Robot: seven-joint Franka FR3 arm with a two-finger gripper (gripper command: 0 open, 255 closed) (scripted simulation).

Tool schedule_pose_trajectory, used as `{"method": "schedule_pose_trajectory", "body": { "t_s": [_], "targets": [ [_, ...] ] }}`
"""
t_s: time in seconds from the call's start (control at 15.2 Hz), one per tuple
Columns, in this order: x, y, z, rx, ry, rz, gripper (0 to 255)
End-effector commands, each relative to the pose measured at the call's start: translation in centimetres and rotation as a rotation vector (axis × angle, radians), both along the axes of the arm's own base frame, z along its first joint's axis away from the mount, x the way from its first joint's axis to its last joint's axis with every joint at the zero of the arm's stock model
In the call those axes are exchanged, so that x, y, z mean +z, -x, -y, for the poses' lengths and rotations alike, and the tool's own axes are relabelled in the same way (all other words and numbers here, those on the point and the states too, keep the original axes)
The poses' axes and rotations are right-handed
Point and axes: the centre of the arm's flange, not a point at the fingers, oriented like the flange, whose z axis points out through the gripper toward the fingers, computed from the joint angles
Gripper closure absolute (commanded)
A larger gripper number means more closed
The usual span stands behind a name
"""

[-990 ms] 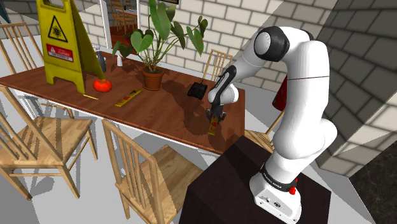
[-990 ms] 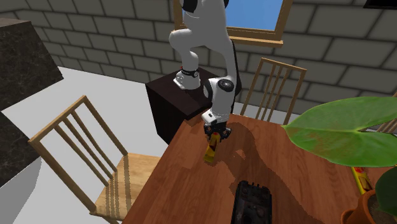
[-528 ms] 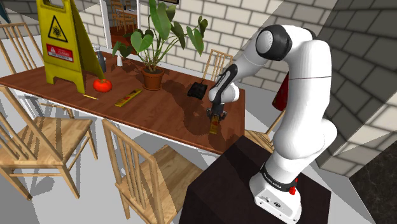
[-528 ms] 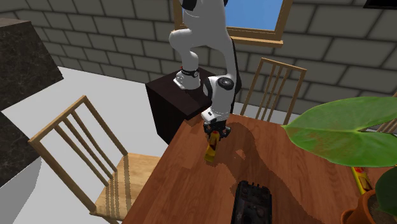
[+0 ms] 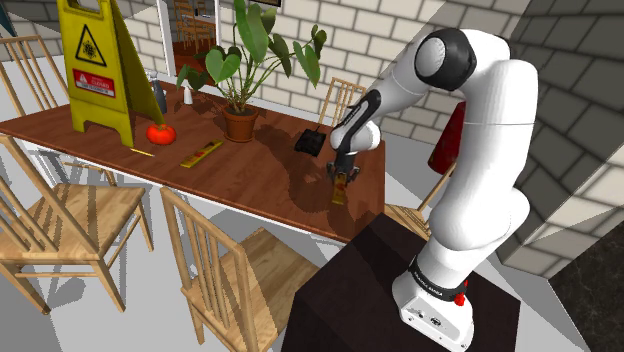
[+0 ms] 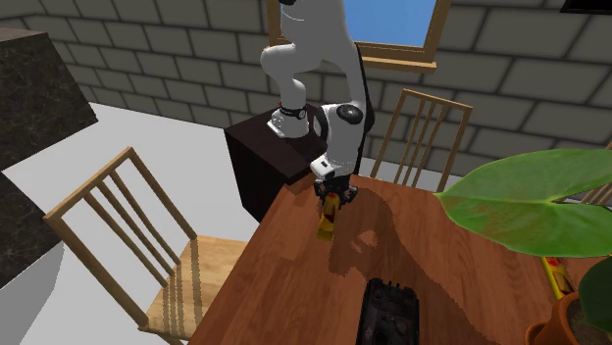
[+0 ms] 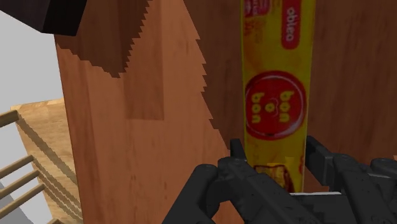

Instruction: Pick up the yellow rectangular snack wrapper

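Lifted slightly higher than before, the pincer [image 7: 275,149] grips one end of the yellow wrapper [image 7: 277,95].

Long yellow wrapper [image 7: 277,95], upright in pincer [image 7: 275,151]

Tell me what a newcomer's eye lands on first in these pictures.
First comes the white arm bending over one end of the wooden table. Its black gripper clasps the end of a long yellow snack wrapper with a round red logo. Next are the tall yellow caution sign and the leafy potted plant, standing on the table toward the shoulder view's left.
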Motion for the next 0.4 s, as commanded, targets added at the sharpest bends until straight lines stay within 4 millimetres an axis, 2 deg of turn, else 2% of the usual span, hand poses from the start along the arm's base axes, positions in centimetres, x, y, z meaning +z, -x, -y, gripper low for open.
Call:
{"method": "schedule_pose_trajectory", "body": {
  "t_s": [0.0, 0.2, 0.33],
  "targets": [
    [1.0, 0.1, 0.0, 0.0, 0.0, 0.0, 255],
    [2.6, 0.1, 0.0, 0.0, 0.0, 0.0, 255],
    [2.7, 0.1, 0.0, 0.0, 0.0, 0.0, 255]
  ]
}}
